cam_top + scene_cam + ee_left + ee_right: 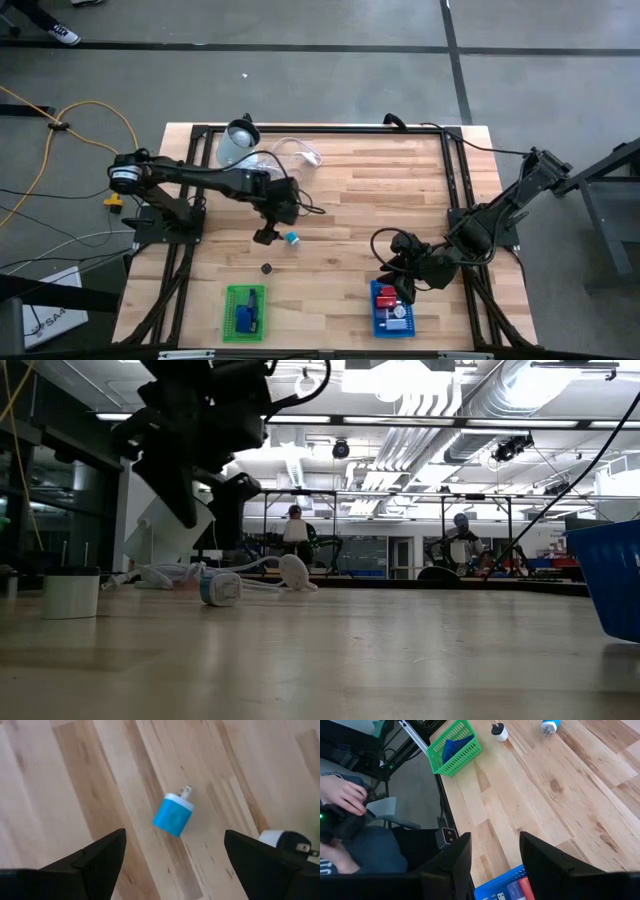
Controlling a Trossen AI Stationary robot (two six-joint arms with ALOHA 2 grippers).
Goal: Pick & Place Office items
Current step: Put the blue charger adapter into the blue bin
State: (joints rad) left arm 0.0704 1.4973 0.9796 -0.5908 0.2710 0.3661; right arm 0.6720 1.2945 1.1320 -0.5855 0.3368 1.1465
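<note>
- Bench of pale wood planks, seen from above, with your two dark arms reaching in from its left and right edges.
- Left gripper hangs over the middle of the bench, fingers spread wide and holding nothing.
- A small blue charger plug lies on its side just beside that gripper, framed between the two fingers in the left wrist view, not touched.
- A small white-and-black plug lies near it, towards the front edge of the bench.
- A green basket sits at the front edge on the left, with a blue piece inside.
- A blue basket sits at the front edge on the right, holding red and white pieces.
- Right gripper waits above the blue basket, fingers partly apart; nothing shows between them.
- You seem to be at the reach step: lower the left gripper squarely over the blue charger plug, close on its body, then carry it to a basket.
</note>
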